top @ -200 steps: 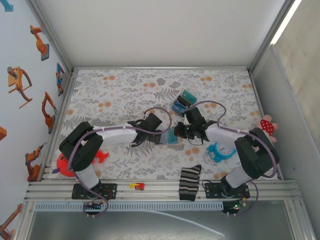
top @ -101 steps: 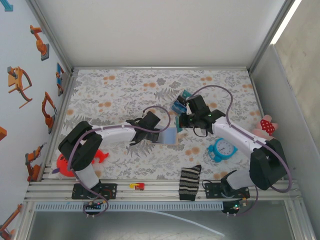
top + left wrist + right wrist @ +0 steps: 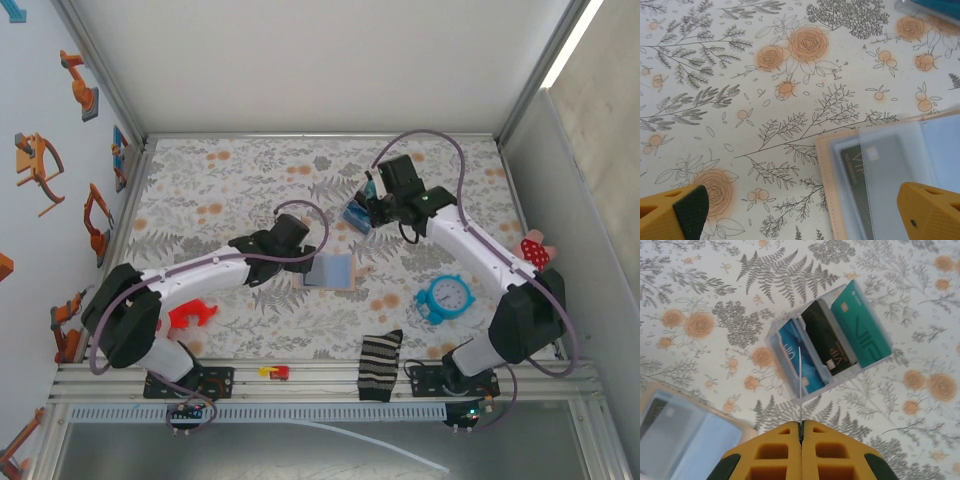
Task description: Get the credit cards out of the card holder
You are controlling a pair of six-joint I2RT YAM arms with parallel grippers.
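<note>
Card holder (image 3: 336, 270) lies open mid tabletop (image 3: 230, 180), just beside your left claw (image 3: 801, 212), which is spread wide w/ nothing in it. Right claw (image 3: 801, 436) is pinched shut on a thin card (image 3: 799, 385) over the clear stand (image 3: 774, 347). Holder's prob light & floppy w/ a slick sleeve, so pin its tan edge and slide the dark card (image 3: 860, 170) out. Plenty of room, tabletop edges far off.

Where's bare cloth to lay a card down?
Bare cloth runs from the left arm to the back wall, and between the red toy and striped sock. Tight around the card holder, card rack and clock, where the right gripper holds a card.
</note>
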